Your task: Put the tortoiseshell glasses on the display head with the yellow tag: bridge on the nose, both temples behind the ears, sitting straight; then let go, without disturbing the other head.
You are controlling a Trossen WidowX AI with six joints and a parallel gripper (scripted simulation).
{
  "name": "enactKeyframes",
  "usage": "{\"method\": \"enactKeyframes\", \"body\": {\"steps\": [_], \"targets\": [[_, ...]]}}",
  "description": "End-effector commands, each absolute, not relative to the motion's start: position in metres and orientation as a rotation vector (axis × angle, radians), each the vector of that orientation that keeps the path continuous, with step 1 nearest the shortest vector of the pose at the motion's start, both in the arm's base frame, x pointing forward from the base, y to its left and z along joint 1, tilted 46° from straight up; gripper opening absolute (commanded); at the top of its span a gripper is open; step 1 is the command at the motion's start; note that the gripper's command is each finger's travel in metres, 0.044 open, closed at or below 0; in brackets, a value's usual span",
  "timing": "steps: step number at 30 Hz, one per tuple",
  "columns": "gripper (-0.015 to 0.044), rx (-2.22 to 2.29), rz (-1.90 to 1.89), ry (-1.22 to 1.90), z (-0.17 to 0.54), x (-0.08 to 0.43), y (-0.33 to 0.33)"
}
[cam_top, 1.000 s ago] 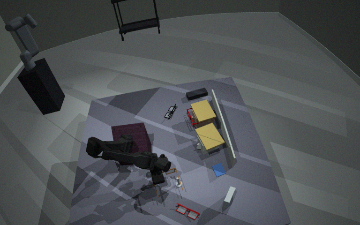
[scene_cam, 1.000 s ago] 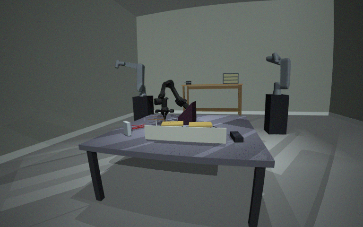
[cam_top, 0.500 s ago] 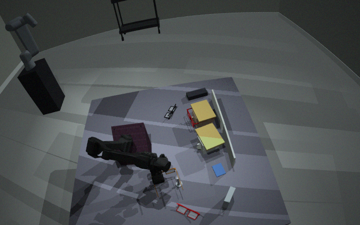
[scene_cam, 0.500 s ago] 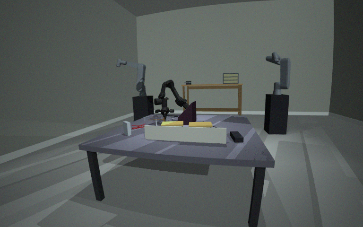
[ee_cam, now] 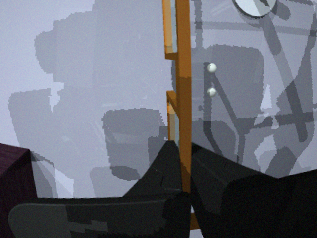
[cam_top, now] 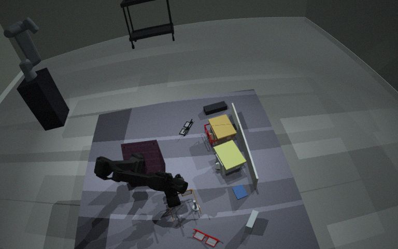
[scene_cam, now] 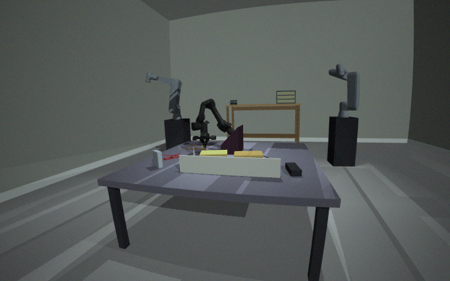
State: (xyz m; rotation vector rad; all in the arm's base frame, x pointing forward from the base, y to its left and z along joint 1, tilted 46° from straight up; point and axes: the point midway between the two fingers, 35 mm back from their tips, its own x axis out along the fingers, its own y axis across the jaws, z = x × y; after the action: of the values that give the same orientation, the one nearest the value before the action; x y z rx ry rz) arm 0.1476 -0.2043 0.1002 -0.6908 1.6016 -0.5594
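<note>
My gripper (cam_top: pixel 173 205) (scene_cam: pixel 205 147) (ee_cam: pixel 175 148) is shut on the orange-brown tortoiseshell glasses (cam_top: pixel 192 190) (scene_cam: pixel 194 148) (ee_cam: pixel 184 74), at one end of their front. The glasses hang above the table, temples open and pointing toward the near edge in the top view. The yellow-topped head (cam_top: pixel 229 154) (scene_cam: pixel 213 153) stands away to the right in the top view; its face is mostly hidden under the top. Beside it is the other head, with an orange-looking top (cam_top: pixel 222 126) (scene_cam: pixel 248 154), wearing red glasses (cam_top: pixel 211 142).
A small white post stand (cam_top: pixel 195 207) (ee_cam: pixel 255 6) is beside the held glasses. A cream wall (cam_top: pixel 246 147) (scene_cam: pixel 229 166) runs behind the heads. Around are a maroon block (cam_top: pixel 143 152) (scene_cam: pixel 233 141), loose red glasses (cam_top: pixel 205 235), black glasses (cam_top: pixel 188 128), a black box (cam_top: pixel 215 108), a blue tile (cam_top: pixel 240 191) and a pale block (cam_top: pixel 252 219).
</note>
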Motion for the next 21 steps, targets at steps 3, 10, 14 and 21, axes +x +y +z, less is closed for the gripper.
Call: {"method": "enactKeyframes", "body": {"steps": [3, 10, 14, 21], "targets": [[0.0, -0.692, -0.565, 1.597, 0.104, 0.152, -0.202], [0.0, -0.685, -0.561, 1.598, 0.122, 0.158, -0.182], [0.0, -0.687, -0.561, 1.598, 0.134, 0.16, -0.169], [0.0, -0.693, -0.559, 1.598, 0.143, 0.16, -0.162]]}}
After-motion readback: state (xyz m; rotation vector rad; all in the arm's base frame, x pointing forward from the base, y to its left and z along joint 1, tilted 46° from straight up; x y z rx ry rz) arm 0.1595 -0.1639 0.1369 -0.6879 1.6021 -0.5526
